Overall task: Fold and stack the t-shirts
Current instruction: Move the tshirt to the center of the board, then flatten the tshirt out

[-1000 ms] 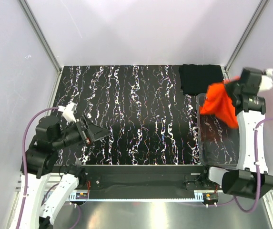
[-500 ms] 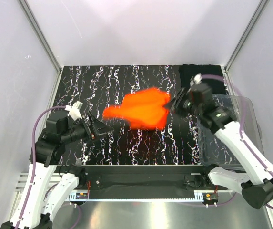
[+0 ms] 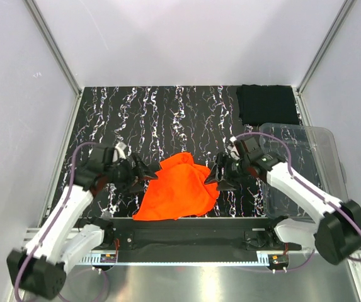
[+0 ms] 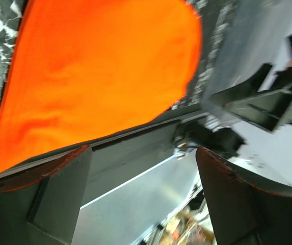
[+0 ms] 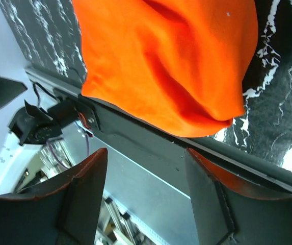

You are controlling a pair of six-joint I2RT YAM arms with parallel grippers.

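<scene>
Top external view: the left gripper [image 3: 143, 175] sits just beside the left edge of the orange-red t-shirt [image 3: 179, 194], fingers spread and empty. The shirt lies crumpled at the near edge of the table [image 3: 167, 119], its lower hem reaching the front rim. At its right edge the right gripper [image 3: 218, 176] also has its fingers apart with no cloth between them, and bare tabletop runs behind, up to the folded black t-shirt [image 3: 267, 104] in the far right corner and the clear bin [image 3: 319, 143] along the right side.
</scene>
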